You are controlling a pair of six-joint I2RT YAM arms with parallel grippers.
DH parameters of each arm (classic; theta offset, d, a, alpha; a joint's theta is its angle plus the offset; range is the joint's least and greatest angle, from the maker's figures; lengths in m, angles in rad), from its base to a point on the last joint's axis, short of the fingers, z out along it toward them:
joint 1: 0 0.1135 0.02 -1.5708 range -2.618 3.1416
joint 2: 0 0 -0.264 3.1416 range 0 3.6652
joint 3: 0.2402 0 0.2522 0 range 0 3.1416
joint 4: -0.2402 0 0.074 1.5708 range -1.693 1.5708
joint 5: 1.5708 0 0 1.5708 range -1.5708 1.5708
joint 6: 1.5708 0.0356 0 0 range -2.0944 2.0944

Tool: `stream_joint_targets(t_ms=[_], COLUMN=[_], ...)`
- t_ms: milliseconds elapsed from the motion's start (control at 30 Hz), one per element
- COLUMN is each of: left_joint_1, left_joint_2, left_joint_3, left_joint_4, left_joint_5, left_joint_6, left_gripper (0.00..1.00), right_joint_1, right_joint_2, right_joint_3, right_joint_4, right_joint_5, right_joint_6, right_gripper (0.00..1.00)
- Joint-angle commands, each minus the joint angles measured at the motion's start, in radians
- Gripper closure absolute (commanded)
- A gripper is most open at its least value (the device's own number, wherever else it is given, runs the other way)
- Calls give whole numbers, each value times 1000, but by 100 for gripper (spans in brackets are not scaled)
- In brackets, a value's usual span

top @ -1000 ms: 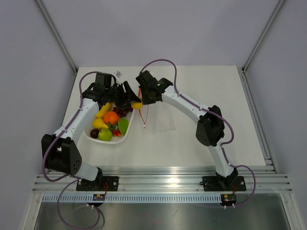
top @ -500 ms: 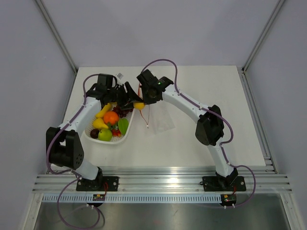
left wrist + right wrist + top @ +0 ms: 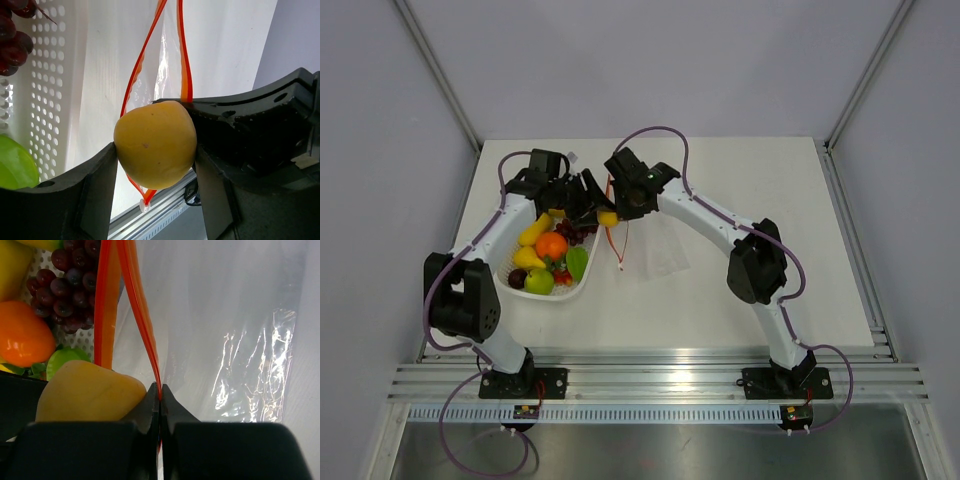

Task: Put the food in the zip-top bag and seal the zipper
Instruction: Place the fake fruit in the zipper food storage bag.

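My left gripper is shut on a round yellow fruit and holds it at the open mouth of the clear zip-top bag. The fruit also shows in the top view and the right wrist view. My right gripper is shut on one side of the red-orange zipper and holds the mouth up and apart. The zipper's two strips spread around the fruit, with the slider tab below it.
A white perforated basket sits left of the bag with an orange, a green apple, dark grapes, a banana and other fruit. The table's near rail lies in front.
My left gripper has carried the yellow fruit a little right, up against the bag's mouth. My right gripper has kept its hold on the zipper and barely moved.
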State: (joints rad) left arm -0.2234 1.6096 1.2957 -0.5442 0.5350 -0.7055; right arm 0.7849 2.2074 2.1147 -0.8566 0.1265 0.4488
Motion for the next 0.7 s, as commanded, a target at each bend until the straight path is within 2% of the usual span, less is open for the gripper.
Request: stream_joint_targets(t_ms=[0,433,533,667], left_joint_1=[-10,-13,-21,-25], left_joint_2=[27,70,81,78], left_joint_3=[53,83,103,120], left_joint_4=[6,-53,-77,-85], left_joint_5=[-23,-76,-93,-89], left_joint_6=[-8,9,20,26], left_gripper=[69,68,62,40], right_joint_1=[22,20,22,20], right_joint_2=[-72,-135,-138,-138], right_joint_3=[-10,-59,-62,-62], right_joint_4=[44,102,111,119], right_joint_5=[-31,-88,-97,-110], right_joint_6=[18,41,47,53], right_gripper=[100,100,100,100])
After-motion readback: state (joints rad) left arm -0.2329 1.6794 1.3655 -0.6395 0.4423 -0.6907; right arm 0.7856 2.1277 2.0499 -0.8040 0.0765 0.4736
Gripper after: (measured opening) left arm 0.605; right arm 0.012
